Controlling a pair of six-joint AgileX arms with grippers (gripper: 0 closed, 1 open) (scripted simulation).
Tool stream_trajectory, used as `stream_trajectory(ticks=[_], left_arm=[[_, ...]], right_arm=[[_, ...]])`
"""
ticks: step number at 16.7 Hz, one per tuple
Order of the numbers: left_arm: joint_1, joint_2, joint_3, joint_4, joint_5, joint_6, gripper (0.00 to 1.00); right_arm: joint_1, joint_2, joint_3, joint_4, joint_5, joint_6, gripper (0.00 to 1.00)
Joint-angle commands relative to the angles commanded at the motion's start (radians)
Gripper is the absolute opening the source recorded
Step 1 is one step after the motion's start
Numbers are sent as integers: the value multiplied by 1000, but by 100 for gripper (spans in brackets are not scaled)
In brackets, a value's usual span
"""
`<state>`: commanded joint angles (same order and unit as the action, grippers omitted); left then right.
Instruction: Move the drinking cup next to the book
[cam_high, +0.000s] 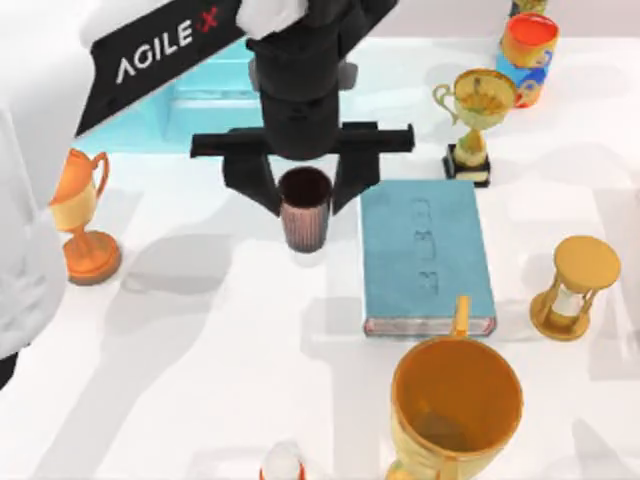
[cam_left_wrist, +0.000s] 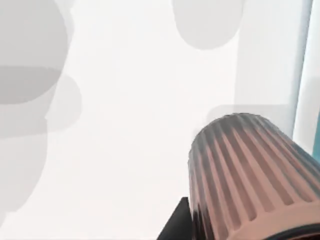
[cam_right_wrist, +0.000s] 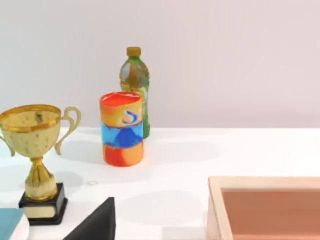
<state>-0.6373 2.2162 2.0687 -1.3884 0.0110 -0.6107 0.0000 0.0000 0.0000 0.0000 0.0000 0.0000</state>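
Near the middle of the top view, slightly above centre: small reddish-brown ribbed drinking cup (cam_high: 305, 220), upright on the white table (cam_high: 200, 350), dark inside. Around it, left gripper (cam_high: 304, 190), black, its two fingers on either side of the rim and closed on the drinking cup. Just to the right, with a narrow gap: large flat teal-blue hardcover book (cam_high: 427, 255), lying flat, pale page edges toward the lower frame. In the left wrist view, ribbed wall of the drinking cup (cam_left_wrist: 250, 175) close to the camera, at lower right.

Elsewhere in the top view: gold two-handled trophy on a black base (cam_high: 475, 120) at upper right, above the book; orange, blue and red can (cam_high: 528, 55) beyond it; wooden hourglass (cam_high: 575, 290) at right; big orange-gold goblet (cam_high: 455, 410) at lower centre-right; another orange trophy cup (cam_high: 82, 215) at left.

Right gripper: black finger tip at the lower edge of the right wrist view (cam_right_wrist: 97, 222); opening impossible to tell.
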Motion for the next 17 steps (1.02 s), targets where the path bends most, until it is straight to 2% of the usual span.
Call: stream_trajectory(ticks=[4,9,17], left_arm=[[-4,-5,-147,143,-1,1,0],[-4,-5,-164,159,-2,-1,0],[-4,-5,-164,159,-2,-1,60]], right_arm=[[0,0,0,0,0,0,100],[0,0,0,0,0,0,100],[0,0,0,0,0,0,100]])
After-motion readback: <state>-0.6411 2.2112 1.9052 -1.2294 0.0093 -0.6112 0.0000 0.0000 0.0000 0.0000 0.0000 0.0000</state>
